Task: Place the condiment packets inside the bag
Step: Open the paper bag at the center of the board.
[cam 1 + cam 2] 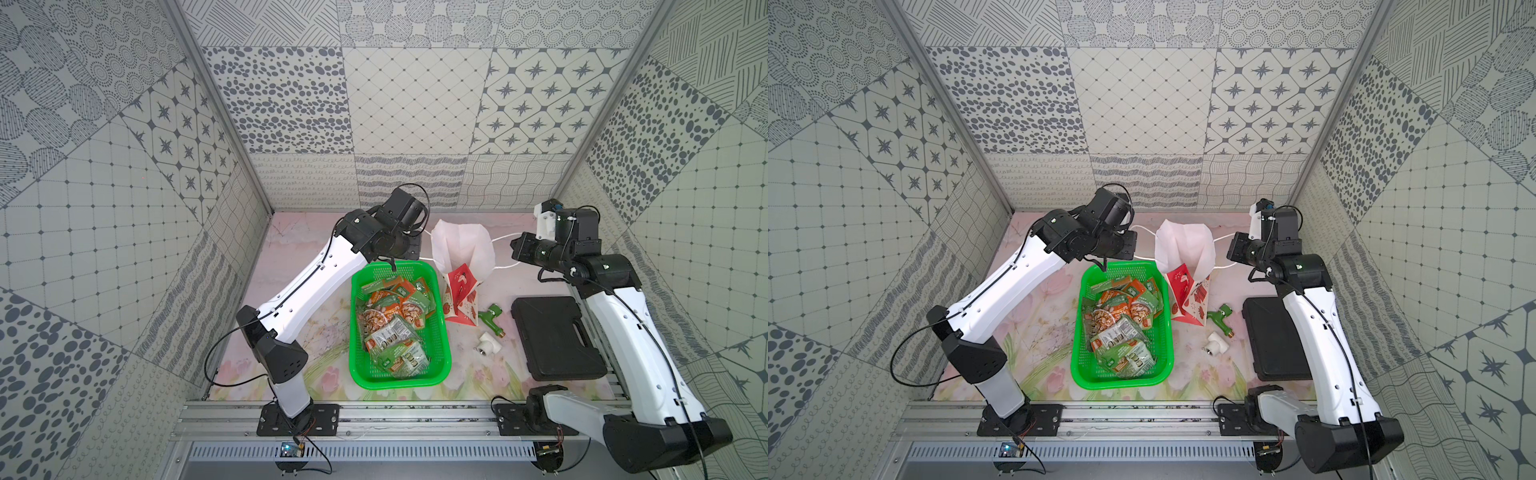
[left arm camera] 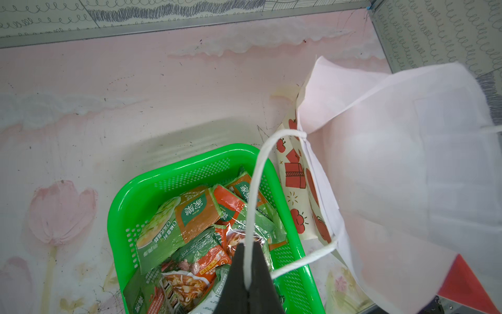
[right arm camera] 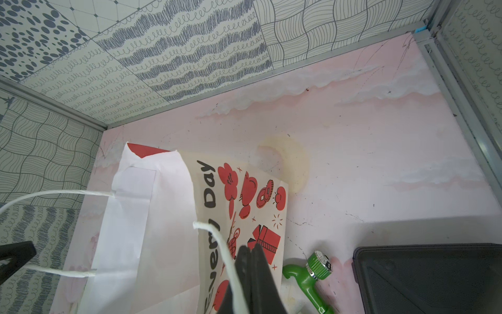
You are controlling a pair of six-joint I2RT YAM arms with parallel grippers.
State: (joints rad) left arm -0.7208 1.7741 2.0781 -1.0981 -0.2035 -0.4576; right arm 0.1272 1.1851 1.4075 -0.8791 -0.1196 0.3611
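Pink floral tabletop (image 1: 291,266) carries the bag (image 1: 461,249), just beside a green basket (image 1: 399,381) holding the condiment packets (image 1: 390,324). Left fingers (image 2: 262,271) clamp its white cord handle (image 2: 258,174); right fingers (image 3: 262,271) clamp the opposite cord handle (image 3: 221,247).

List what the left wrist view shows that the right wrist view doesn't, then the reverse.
Only the left wrist view: the green basket with the packets piled inside, and the left gripper seen up close, shut on a cord handle. Only the right wrist view: the green tap, the black case, the "Every Day" lettering, and the right gripper shut on the opposite cord handle. Both: the bag with its white inside, and the pink table.
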